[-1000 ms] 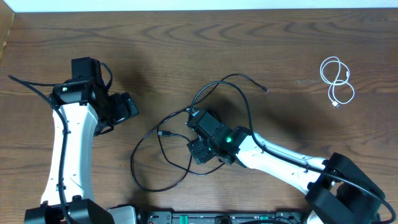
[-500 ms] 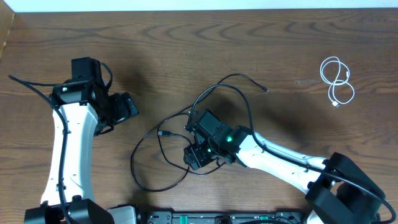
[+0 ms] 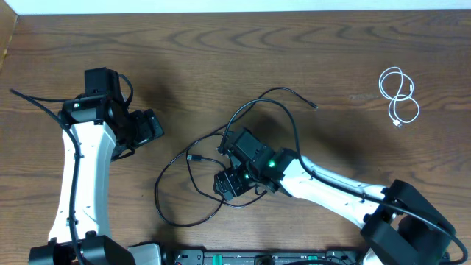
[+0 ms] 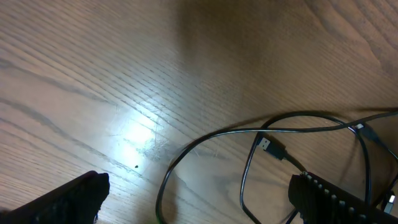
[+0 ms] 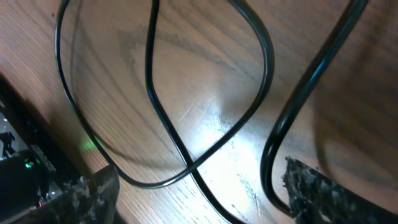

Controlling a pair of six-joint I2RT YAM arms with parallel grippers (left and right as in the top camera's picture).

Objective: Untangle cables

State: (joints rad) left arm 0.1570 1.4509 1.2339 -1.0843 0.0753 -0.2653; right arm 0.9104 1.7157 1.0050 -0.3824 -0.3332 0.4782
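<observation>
Two black cables (image 5: 149, 56) lay looped over each other near the middle of the wooden worktop (image 3: 331, 44), toward its near edge. One loose end reached toward the far right, while a wide loop spread to the near left. A short white cable (image 3: 403, 96) sat coiled by itself at the far right, well apart from the tangle.

The right claw (image 3: 227, 184) hung low over the near part of the tangle with its fingers (image 5: 87, 193) spread apart. Crossed black strands lay on the wood between them, and nothing was clamped. The left claw (image 3: 151, 126) was off to the left of the tangle with its fingers (image 4: 68, 199) also wide apart and holding nothing. Its wrist view showed a small USB plug (image 4: 268, 144) resting on the worktop inside a loop of cable.
</observation>
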